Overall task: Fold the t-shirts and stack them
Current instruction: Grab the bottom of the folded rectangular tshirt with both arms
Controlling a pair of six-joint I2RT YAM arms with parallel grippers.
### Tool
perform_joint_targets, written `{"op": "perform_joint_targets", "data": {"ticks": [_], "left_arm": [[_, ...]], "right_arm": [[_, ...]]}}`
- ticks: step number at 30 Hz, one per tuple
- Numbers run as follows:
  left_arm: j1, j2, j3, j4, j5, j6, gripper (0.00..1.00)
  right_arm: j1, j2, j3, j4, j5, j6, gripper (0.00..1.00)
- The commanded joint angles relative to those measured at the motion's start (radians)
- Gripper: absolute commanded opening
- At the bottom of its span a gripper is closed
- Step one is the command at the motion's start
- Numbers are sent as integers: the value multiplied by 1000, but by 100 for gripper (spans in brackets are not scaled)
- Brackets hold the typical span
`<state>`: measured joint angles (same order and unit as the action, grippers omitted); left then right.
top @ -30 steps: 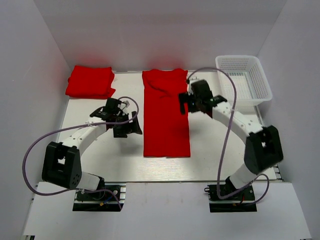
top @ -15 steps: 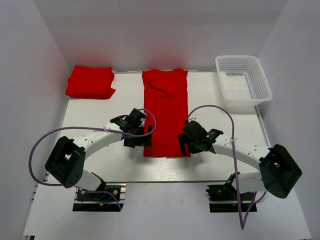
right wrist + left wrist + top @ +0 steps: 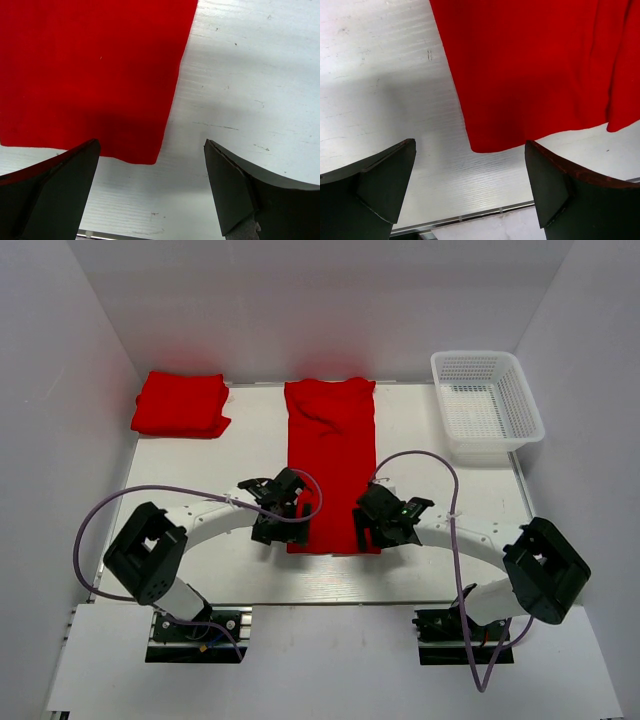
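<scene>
Though soft, flat rectangular red t-shirt [image 3: 331, 465].

Table [image 3: 180, 465]: long flat red t-shirt [image 3: 332, 465] down the middle, running from the far edge toward the near edge. Folded red t-shirt stack [image 3: 180, 404] in the far left corner. White mesh basket [image 3: 530, 415] in the far right corner. Left gripper [image 3: 283, 527] is at the long shirt's near left corner, right gripper [image 3: 385, 530] at its near right corner, both low over the hem.
</scene>
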<state>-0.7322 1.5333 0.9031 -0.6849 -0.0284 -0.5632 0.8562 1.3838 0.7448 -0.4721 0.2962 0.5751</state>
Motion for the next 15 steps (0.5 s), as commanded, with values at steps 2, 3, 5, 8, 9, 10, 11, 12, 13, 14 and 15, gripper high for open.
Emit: {"op": "perform_joint_targets", "data": {"ticks": [2, 3, 5, 8, 9, 10, 11, 12, 13, 14, 15], "left_arm": [[-22, 17, 20, 7, -27, -15, 100], [-22, 18, 20, 7, -27, -15, 100], [-32, 27, 20, 18, -27, -15, 96], [-32, 48, 10, 39, -18, -15, 88], [-32, 48, -6, 48, 8, -15, 86], [-32, 48, -15, 60, 19, -15, 82], [-32, 48, -24, 85, 19, -15, 77], [-32, 59, -35, 85, 30, -15, 73], [-32, 59, -35, 94, 39, -15, 69], [-32, 70, -35, 94, 39, -6, 67], [-32, 70, -35, 94, 48, -6, 60]], "right_arm": [[6, 9, 19, 24, 12, 46, 90], [6, 8, 18, 26, 15, 51, 90], [4, 12, 15, 26, 15, 52, 90], [7, 21, 11, 29, 6, 54, 90], [4, 24, 5, 30, 0, 58, 90], [4, 23, 1, 41, -6, 58, 90], [3, 24, -10, 49, -23, 54, 90], [3, 24, -13, 70, -34, 49, 85], [0, 26, -24, 85, -51, 40, 83], [0, 29, -30, 86, -54, 37, 79], [1, 31, -35, 92, -52, 37, 73]]}}
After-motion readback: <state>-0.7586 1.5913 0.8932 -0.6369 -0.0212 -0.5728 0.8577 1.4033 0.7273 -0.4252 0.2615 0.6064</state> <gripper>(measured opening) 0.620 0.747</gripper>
